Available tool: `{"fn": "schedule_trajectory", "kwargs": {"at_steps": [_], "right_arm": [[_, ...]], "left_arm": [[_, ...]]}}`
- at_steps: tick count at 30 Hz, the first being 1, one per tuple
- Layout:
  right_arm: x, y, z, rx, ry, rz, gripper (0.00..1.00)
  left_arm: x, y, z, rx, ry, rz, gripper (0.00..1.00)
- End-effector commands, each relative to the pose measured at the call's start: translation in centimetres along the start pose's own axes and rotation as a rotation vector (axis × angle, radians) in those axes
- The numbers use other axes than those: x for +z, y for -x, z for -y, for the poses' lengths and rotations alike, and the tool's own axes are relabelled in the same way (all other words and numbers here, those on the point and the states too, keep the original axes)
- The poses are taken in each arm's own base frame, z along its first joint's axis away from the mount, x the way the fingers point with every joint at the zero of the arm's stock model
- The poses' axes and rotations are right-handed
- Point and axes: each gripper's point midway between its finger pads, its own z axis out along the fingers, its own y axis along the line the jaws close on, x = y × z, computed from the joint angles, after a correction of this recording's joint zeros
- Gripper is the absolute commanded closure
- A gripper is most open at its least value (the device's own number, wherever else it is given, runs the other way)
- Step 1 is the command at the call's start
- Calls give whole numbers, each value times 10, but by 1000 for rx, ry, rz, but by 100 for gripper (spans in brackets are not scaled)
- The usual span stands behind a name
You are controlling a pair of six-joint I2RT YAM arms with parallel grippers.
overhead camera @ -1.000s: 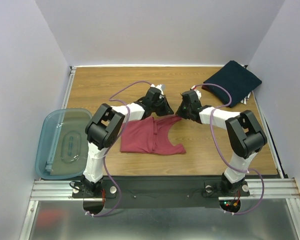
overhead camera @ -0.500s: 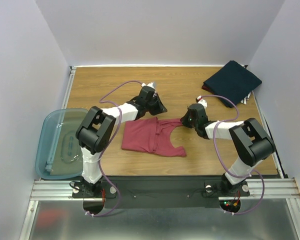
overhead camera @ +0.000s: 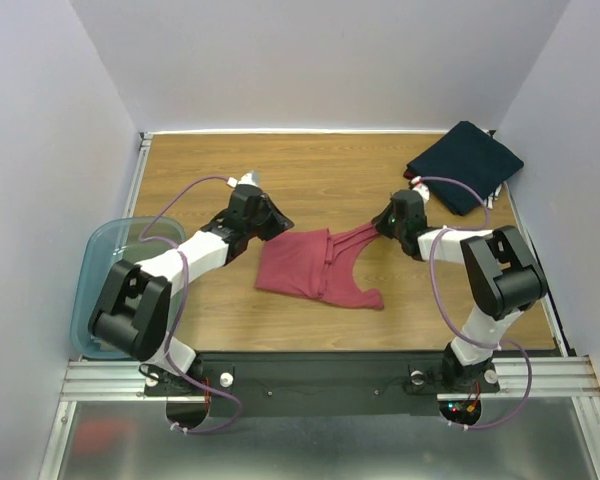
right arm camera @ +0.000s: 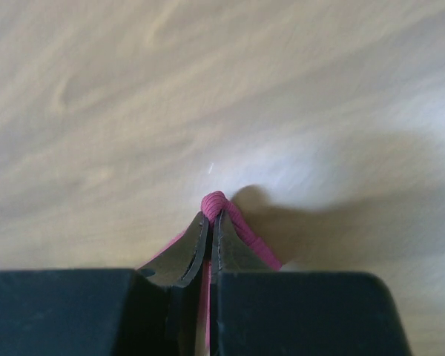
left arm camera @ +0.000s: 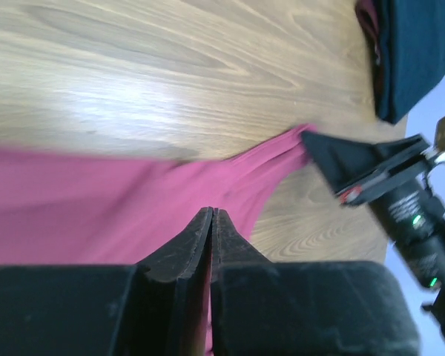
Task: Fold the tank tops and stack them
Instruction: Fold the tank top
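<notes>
Left arm sweeps out low across the wooden table [overhead camera: 195, 165], its left gripper [left arm camera: 211, 216] barely open above the maroon tank top [overhead camera: 305, 270] with nothing caught between the fingers. Right arm doubles back inward, right gripper [right arm camera: 213, 216] clamped on a shoulder strap [right arm camera: 217, 199], which bunches up over the fingertips. Between them the maroon top lies mid-table, its far edge drawn taut, the near part rumpled flat. The navy tank top [overhead camera: 467, 160] sits folded in the far right corner. The teal plastic bin [overhead camera: 92, 300] is at the left edge; contents unclear.
</notes>
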Motion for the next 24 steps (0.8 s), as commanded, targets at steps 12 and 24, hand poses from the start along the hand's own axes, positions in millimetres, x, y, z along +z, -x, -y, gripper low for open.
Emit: {"fn": "schedule_trajectory", "kwargs": {"at_steps": [12, 24], "right_arm": [[5, 34, -13, 3, 69, -27, 66], [-45, 44, -15, -14, -21, -43, 36]], "left_arm": [[-28, 18, -75, -60, 125, 81, 78], [12, 26, -74, 135, 93, -27, 66]]}}
